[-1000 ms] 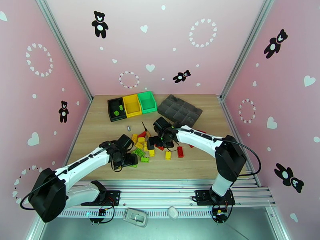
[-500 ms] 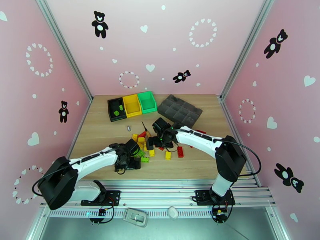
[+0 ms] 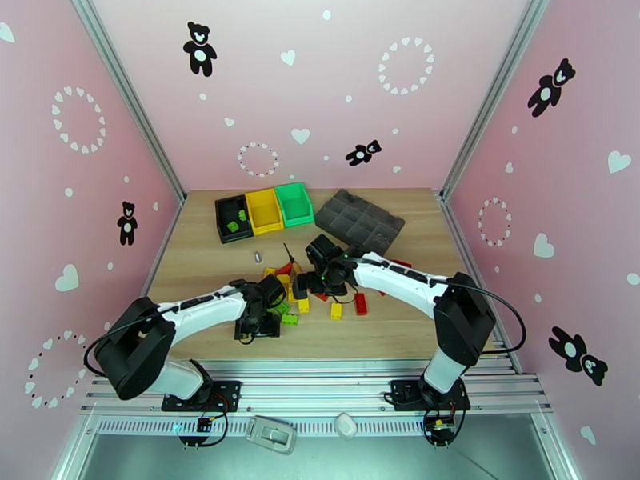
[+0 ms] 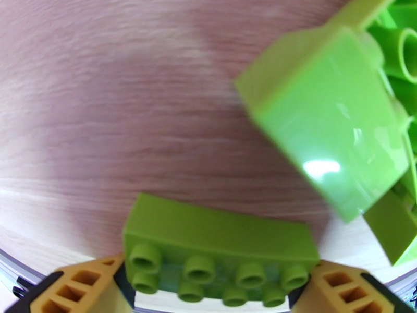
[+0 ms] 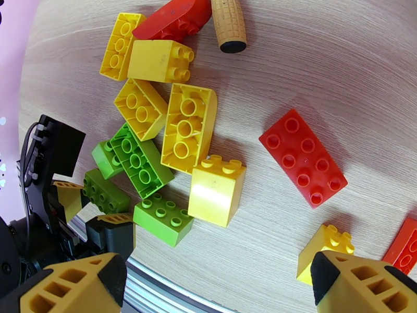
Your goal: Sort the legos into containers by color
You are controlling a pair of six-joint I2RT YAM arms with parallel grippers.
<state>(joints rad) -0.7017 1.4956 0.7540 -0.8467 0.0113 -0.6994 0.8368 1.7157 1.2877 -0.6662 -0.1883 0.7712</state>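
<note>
Red, yellow and lime green legos (image 3: pixel 298 302) lie in a loose pile mid-table, and the right wrist view has them close up (image 5: pixel 187 126). My left gripper (image 3: pixel 260 323) is low at the pile's near-left edge. Its fingers press both ends of a lime green lego (image 4: pixel 219 246), which is also in the right wrist view (image 5: pixel 104 191). Another green lego (image 4: pixel 328 126) lies just beyond. My right gripper (image 3: pixel 308 286) hangs open over the pile with nothing between its fingers (image 5: pixel 68 283). The containers stand at the back left: black (image 3: pixel 233 208), yellow (image 3: pixel 264 210) and green (image 3: pixel 294 203). A green lego (image 3: pixel 233 226) lies in the black one.
A dark grey compartment tray (image 3: pixel 358 220) sits at the back right. A small screwdriver (image 3: pixel 290 256) and a silver cylinder (image 3: pixel 258 256) lie behind the pile, and the screwdriver's handle (image 5: pixel 228 19) touches a red lego. The table's front rail runs just in front of my left gripper.
My left arm has swung right toward the near edge of the pile, and its fingers have closed in on the green lego. The right arm has stayed put.
</note>
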